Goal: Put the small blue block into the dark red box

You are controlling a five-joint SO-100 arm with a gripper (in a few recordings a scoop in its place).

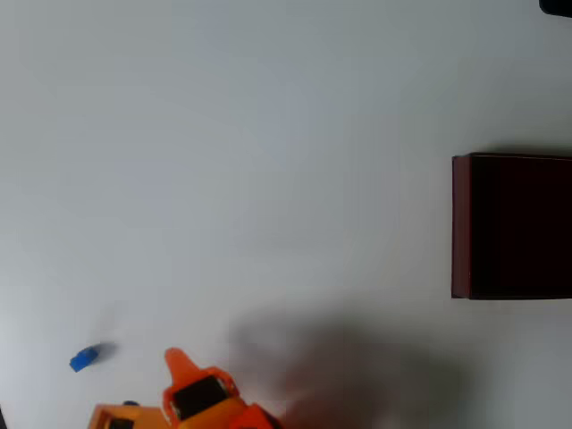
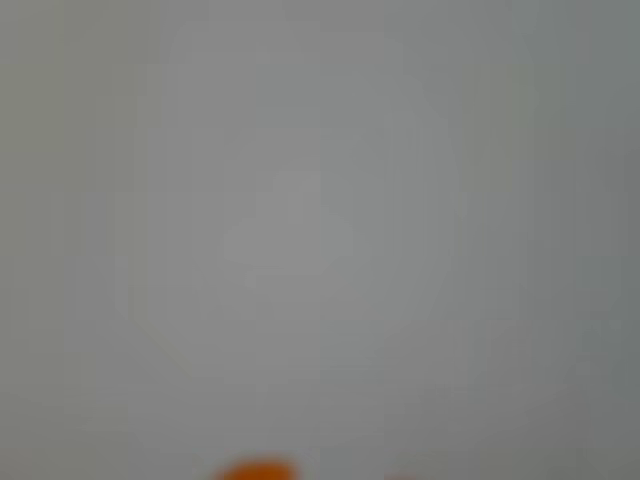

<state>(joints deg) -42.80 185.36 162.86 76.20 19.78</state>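
In the overhead view the small blue block (image 1: 82, 359) lies on the white table near the lower left corner. My orange gripper (image 1: 176, 362) comes in from the bottom edge, its pointed tip a short way right of the block and apart from it. I see nothing held, and how its jaws stand is not clear. The dark red box (image 1: 461, 228), with its nearly black interior, sits far off at the right edge, partly cut by the frame. The wrist view is a blur of grey table with a sliver of orange fingertip (image 2: 255, 470) at the bottom.
A soft shadow (image 1: 349, 366) falls on the white table right of the arm. A small dark object (image 1: 556, 5) shows at the top right corner.
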